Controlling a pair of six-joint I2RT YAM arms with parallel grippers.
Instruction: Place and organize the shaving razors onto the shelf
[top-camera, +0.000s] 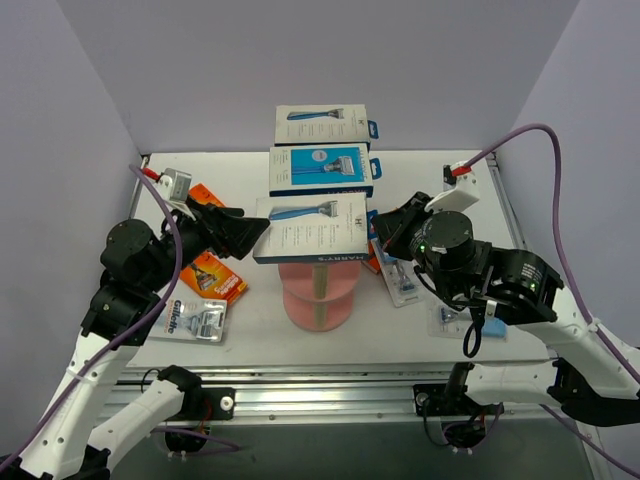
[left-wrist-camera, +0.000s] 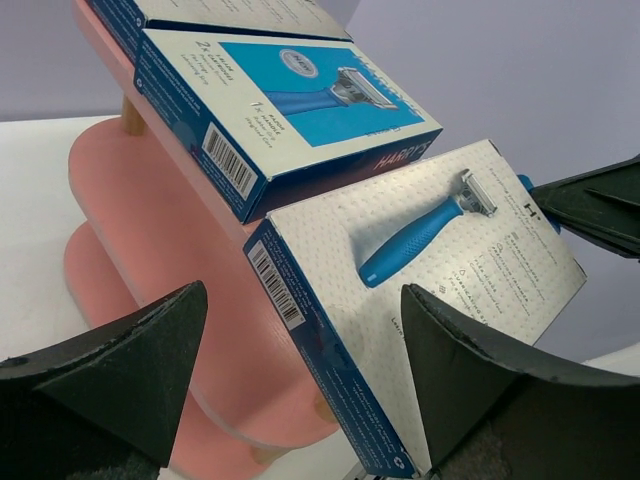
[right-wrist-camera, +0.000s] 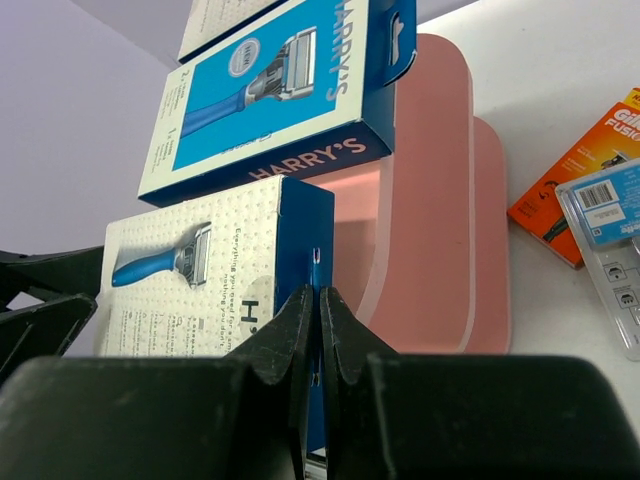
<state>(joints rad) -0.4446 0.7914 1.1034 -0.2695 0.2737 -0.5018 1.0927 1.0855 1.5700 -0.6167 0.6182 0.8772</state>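
**Three boxes on the top tier, nearest one held by its tab**

At the left of the table (top-camera: 265, 325), a clear pack (top-camera: 195, 318) lies flat near the front edge. An orange card (top-camera: 215, 276) lies just behind it. A second orange card (top-camera: 203, 193) shows past the left arm, partly hidden.

The left gripper (top-camera: 255, 232) is level with the top of the shelf (top-camera: 300, 305), with its jaws wide apart. In the left wrist view its fingers (left-wrist-camera: 120, 370) stand on either side of the left end of the near white box (left-wrist-camera: 440, 260). Whether either finger touches the box cannot be told.

The pink shelf stands mid-table, and three boxes lie in a row on its long top tier. The far white box (top-camera: 322, 125) is at the back and the blue box (top-camera: 320, 168) is in the middle. The near white box is at the front, touching the blue box, with its front end sticking out past the end of the tier. The two round tiers below show bare pink.

The right gripper (top-camera: 376, 226) is at the right end of the near white box. Its jaws are closed, pinching the box's hang tab (left-wrist-camera: 525, 184), which the right wrist view shows edge-on between the fingertips.

Right of the shelf, another clear pack (top-camera: 402, 282) lies flat beside a third orange card (top-camera: 372, 262). One more pack (top-camera: 452, 320) lies under the right arm, mostly hidden.
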